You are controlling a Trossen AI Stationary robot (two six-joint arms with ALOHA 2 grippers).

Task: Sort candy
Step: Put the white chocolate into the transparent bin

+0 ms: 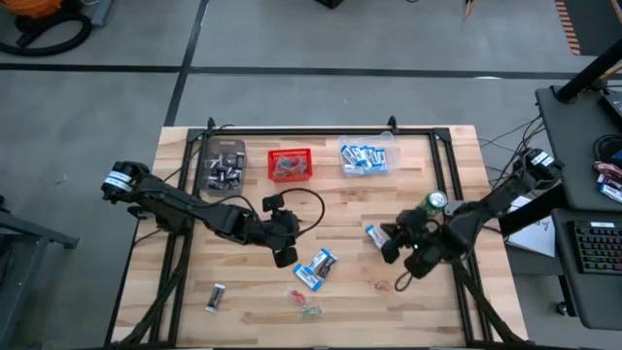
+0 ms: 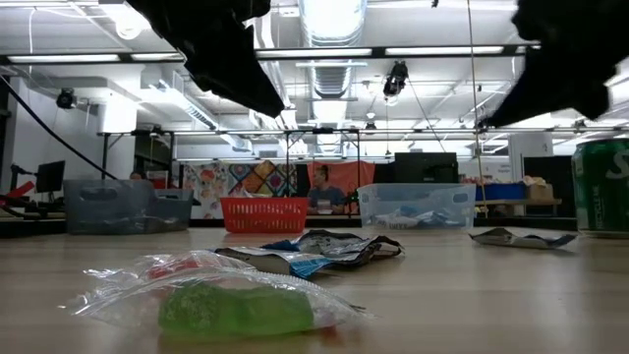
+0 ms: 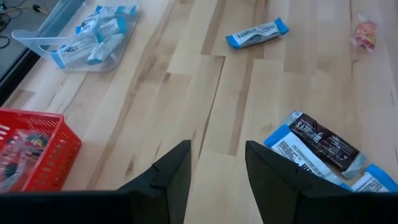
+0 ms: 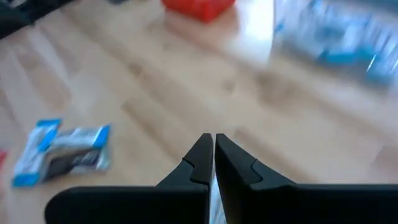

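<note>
Loose candy lies on the wooden table: a heap of blue-and-white packets with a dark brown bar (image 1: 317,267) (image 3: 320,146), a single blue-and-white packet (image 1: 373,233) (image 3: 256,34), a dark bar (image 1: 216,297), and small twist-wrapped pieces (image 1: 306,303) (image 1: 379,285); a green one (image 2: 236,307) shows close in the low view. My left gripper (image 1: 283,251) (image 3: 217,163) is open, just left of the heap. My right gripper (image 1: 393,245) (image 4: 214,142) is shut, raised off the table beside the single packet.
Along the far edge stand a clear bin of dark bars (image 1: 222,165), a red mesh basket (image 1: 290,163) (image 3: 34,149) and a clear bin of blue packets (image 1: 367,157) (image 3: 81,37). A green can (image 1: 434,202) (image 2: 604,187) stands behind the right gripper.
</note>
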